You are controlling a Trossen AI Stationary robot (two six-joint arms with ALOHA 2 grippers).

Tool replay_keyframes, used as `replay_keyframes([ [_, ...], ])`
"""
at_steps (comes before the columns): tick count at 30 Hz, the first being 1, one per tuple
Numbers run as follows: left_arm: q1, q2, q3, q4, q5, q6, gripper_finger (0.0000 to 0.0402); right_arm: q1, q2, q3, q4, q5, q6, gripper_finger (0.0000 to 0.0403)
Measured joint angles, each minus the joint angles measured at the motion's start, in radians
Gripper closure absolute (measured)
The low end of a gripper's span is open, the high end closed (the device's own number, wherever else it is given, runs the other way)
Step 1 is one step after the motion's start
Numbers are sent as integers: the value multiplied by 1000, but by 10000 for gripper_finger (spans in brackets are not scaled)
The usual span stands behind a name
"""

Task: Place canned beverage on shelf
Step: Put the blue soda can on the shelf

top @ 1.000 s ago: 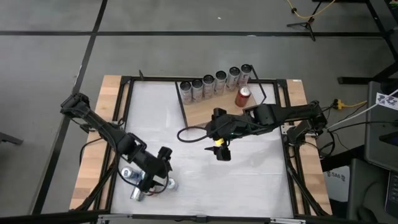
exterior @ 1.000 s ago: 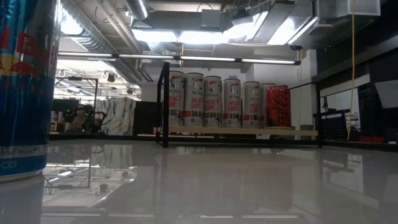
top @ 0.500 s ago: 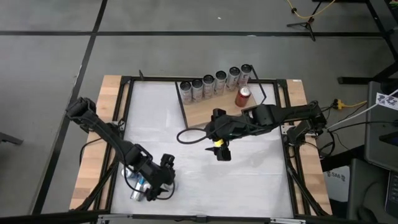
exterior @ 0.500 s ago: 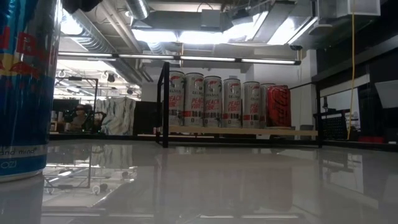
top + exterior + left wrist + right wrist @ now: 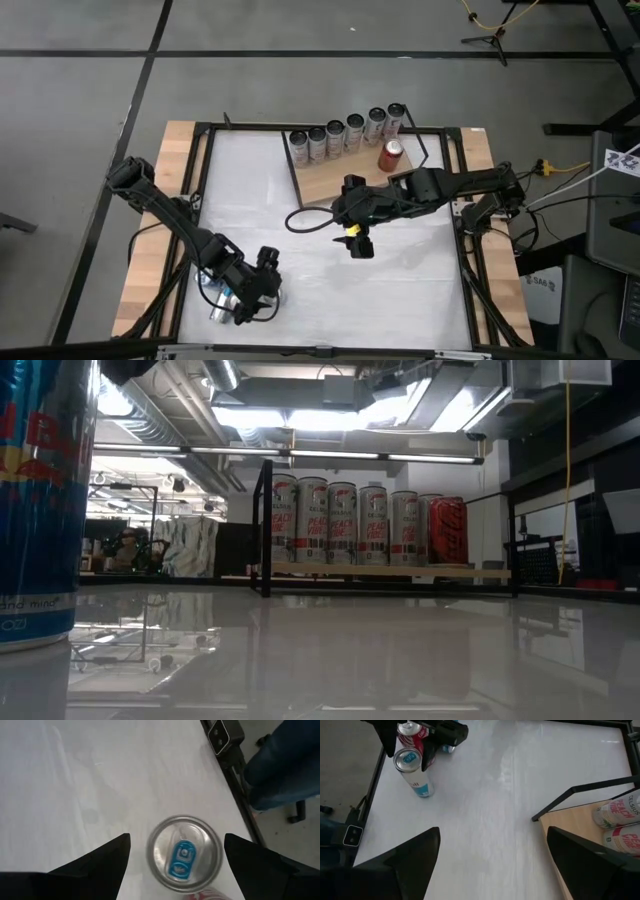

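The blue can stood upright on the white table, directly below the left gripper and between its two spread fingers, with clear table showing on both sides of it and no contact visible. Its silver lid and blue tab faced straight up at the wrist camera. In the low view the same can filled the near edge of the frame, standing on its base. A red-and-white can stood just beside it, partly hidden by the left arm in the right wrist view; only a sliver of it showed in the left wrist view.

The right gripper hung over the middle of the table, well apart from the blue can, with its fingers spread wide and nothing between them. The shelf lay just behind that gripper, towards the far side of the table: a light wooden board inside a thin black wire frame. A row of six silver cans stood along its far edge, and a red can stood near the end of that row. In the low view the silver cans and the red can stood upright side by side on the board.

A person's leg in blue trousers showed beyond the table edge, next to a chair base.
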State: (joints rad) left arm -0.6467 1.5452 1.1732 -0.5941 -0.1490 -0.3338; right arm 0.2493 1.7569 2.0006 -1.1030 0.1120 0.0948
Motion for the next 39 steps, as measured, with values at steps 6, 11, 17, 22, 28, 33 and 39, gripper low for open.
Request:
replay_keyframes([
  [6, -11, 0, 0, 5, 0, -192, 87, 0, 0, 0, 1, 0, 0, 40],
  [11, -28, 0, 0, 4, -23, -316, 87, 0, 0, 0, 1, 0, 1, 40],
  [17, -56, 0, 0, 5, -94, -385, 87, 0, 0, 0, 2, 0, 1, 40],
  [22, -70, 0, 0, 4, -159, -397, 87, 0, 0, 0, 2, 0, 1, 40],
  [28, -73, 23, -1, 9, -142, -397, 87, -1, 0, 0, 2, 0, 1, 40],
  [33, -81, 60, -1, 9, -125, -391, 87, -1, 0, 0, 2, 0, 1, 40],
  [39, -81, 100, -1, 8, -130, -390, 87, -1, 0, 0, 2, 0, 1, 40],
])
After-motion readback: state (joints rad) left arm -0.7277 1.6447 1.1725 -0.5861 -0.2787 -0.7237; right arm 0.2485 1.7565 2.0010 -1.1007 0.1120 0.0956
